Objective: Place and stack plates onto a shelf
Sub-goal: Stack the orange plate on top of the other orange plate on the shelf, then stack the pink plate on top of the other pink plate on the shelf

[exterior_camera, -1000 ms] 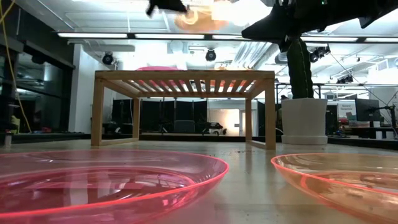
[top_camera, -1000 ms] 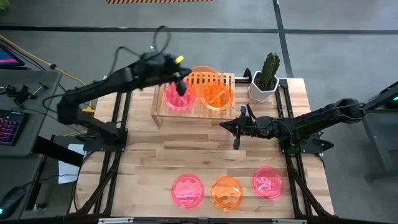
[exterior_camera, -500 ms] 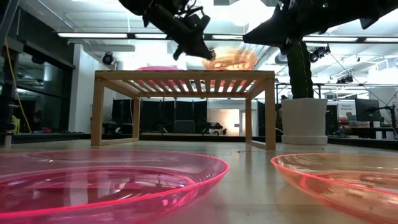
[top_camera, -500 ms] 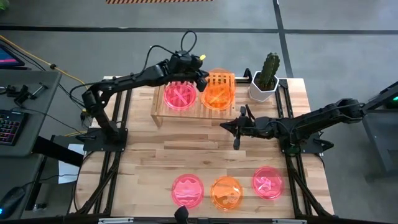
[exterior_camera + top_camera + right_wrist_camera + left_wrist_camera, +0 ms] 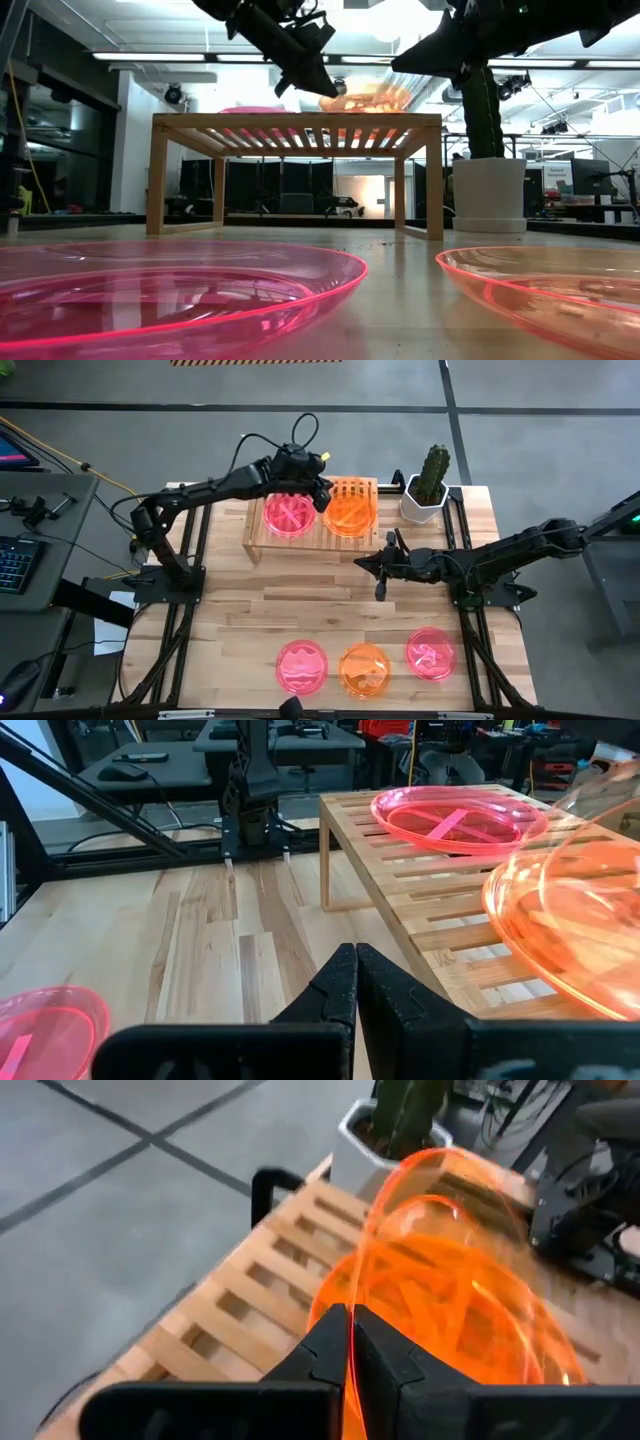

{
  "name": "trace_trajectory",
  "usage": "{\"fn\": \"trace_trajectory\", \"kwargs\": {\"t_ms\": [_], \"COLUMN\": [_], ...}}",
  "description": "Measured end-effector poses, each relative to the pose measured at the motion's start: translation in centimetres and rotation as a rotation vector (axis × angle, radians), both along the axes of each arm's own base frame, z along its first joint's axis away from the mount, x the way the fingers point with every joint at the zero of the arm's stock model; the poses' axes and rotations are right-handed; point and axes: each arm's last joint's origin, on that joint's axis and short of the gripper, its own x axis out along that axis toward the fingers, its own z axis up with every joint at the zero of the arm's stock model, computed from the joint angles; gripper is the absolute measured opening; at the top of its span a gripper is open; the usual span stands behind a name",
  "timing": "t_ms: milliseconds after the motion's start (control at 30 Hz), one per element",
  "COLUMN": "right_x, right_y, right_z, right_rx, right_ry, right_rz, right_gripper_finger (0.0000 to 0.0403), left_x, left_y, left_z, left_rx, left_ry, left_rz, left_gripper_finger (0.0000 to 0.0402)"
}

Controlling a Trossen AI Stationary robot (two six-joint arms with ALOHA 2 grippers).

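Note:
My left gripper (image 5: pixel 318 488) reaches over the light-wood shelf (image 5: pixel 258 545) and is shut on an orange plate (image 5: pixel 352 510), which sits tilted above a second orange plate (image 5: pixel 560 935) lying on the shelf's right half. A pink plate (image 5: pixel 290 515) rests flat on the slats of the left half. Three more plates lie flat near the table's near edge: pink (image 5: pixel 302 665), orange (image 5: pixel 364 670), pink (image 5: pixel 431 652). My right gripper (image 5: pixel 360 560) waits shut above the table, just in front of the shelf's right end. My left gripper pinches the upper orange plate by its rim (image 5: pixel 352 1285), on the plate's left side, between its two fingers. The fingers (image 5: pixel 318 80) slant down from above and from the table's left. The plate is tilted; whether its lower side touches the orange plate beneath, I cannot tell.
A cactus in a white pot (image 5: pixel 427 485) stands at the far right corner beside the shelf. Bare tabletop (image 5: pixel 300 600) lies between the shelf and the near row of plates. Desks and equipment show beyond the table.
My left gripper carried the orange plate from high above the shelf's left half toward the table's right and down. The plate now sits low over the orange plate on the shelf's right half. It stayed shut on the rim throughout.

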Motion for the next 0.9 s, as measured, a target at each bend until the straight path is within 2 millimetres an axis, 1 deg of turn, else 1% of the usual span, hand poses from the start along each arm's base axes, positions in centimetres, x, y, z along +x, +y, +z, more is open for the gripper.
{"fn": "trace_trajectory", "kwargs": {"t_ms": [200, 467, 567, 667, 733, 800, 900], "right_x": [0.0, 0.0, 0.0, 0.0, 0.0, 0.0, 0.0], "right_y": [0.0, 0.0, 0.0, 0.0, 0.0, 0.0, 0.0], "right_z": [0.0, 0.0, 0.0, -0.1, -0.1, -0.2, -0.2], "right_rx": [-0.003, -0.003, -0.003, -0.004, -0.006, -0.002, 0.009], "right_ry": [0.001, 0.000, 0.001, 0.008, 0.017, 0.018, 0.016], "right_rz": [0.001, 0.001, 0.000, 0.001, 0.001, 0.000, -0.003], "right_gripper_finger": [0.0000, 0.0000, 0.0000, 0.0000, 0.0000, 0.0000, 0.0000], "left_x": [0.0, 0.0, -0.2, -1.4, -2.3, -3.1, -4.3], "left_y": [-0.1, -0.1, -0.2, -0.6, -1.1, -1.9, -4.1], "left_z": [-0.2, -0.2, 0.2, 1.5, 2.2, 2.3, 1.8], "left_rx": [-0.004, 0.006, 0.028, 0.046, 0.026, 0.004, -0.006], "left_ry": [0.011, 0.015, 0.020, 0.021, 0.033, 0.037, -0.016], "left_rz": [-0.004, -0.010, -0.023, -0.033, -0.054, -0.087, -0.125], "left_gripper_finger": [0.0033, 0.0108, 0.0132, 0.0147, 0.0153, 0.0156, 0.0156]}}
